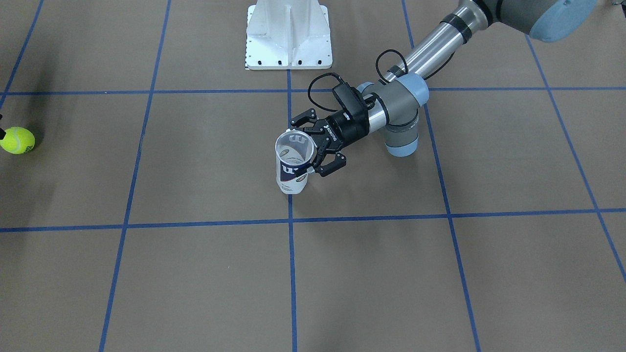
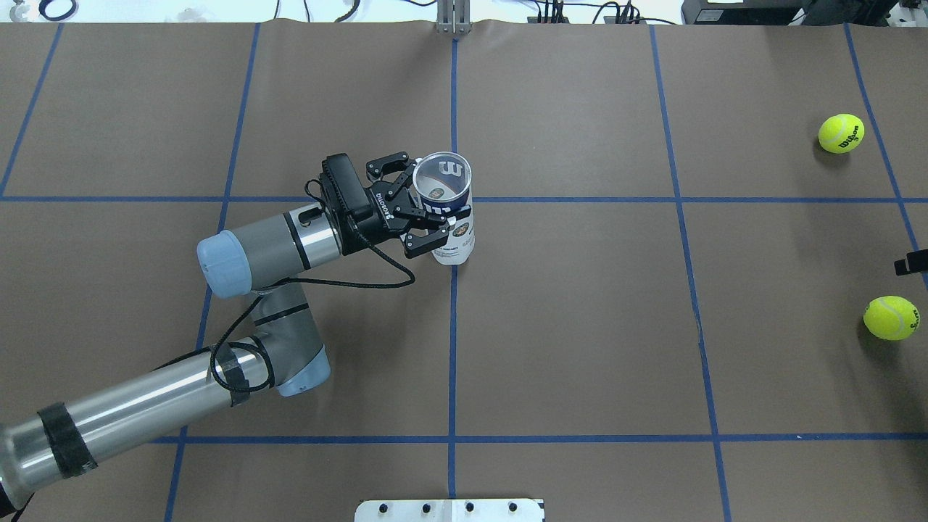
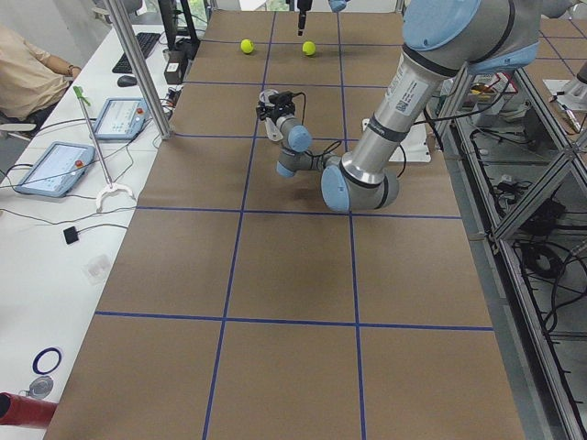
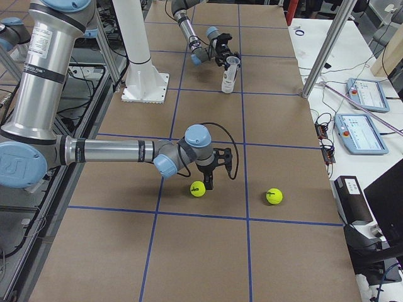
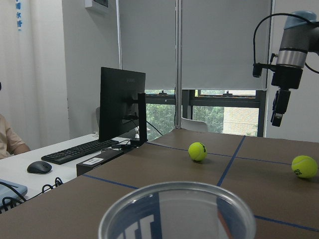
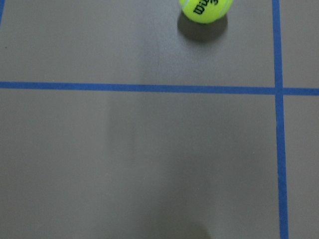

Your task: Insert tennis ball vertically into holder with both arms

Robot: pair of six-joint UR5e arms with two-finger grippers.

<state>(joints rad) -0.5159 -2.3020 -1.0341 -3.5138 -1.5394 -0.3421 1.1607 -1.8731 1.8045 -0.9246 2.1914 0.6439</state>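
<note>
I read the overhead feed across the table (image 2: 580, 348). My left arm (image 2: 145, 406) came in low from the near left corner. The left gripper (image 2: 423, 204) lay level, its fingers spread wide to either side of the holder (image 2: 455, 245), high on its wall. The nearer pad sat against the label. I could not tell whether the fingers were actually squeezing the can or only bracketing it.

The holder stood upright with its open mouth up. Its base was on the centre tape line, just on my side of a crossing, and it was empty.

Far to the right, the tennis ball (image 2: 890, 317) rested on the paper well in from the table's edge. A second ball (image 2: 841, 133) lay well beyond it, toward the operators' side.

The right gripper (image 4: 208, 181) hung pointing straight down, near the tennis ball and clear of it. From the left wrist camera it looked slim and narrow, but I could not tell whether its fingers were apart or together.

The white pedestal (image 1: 288, 34) stood on the near side of the holder, well apart from it.
</note>
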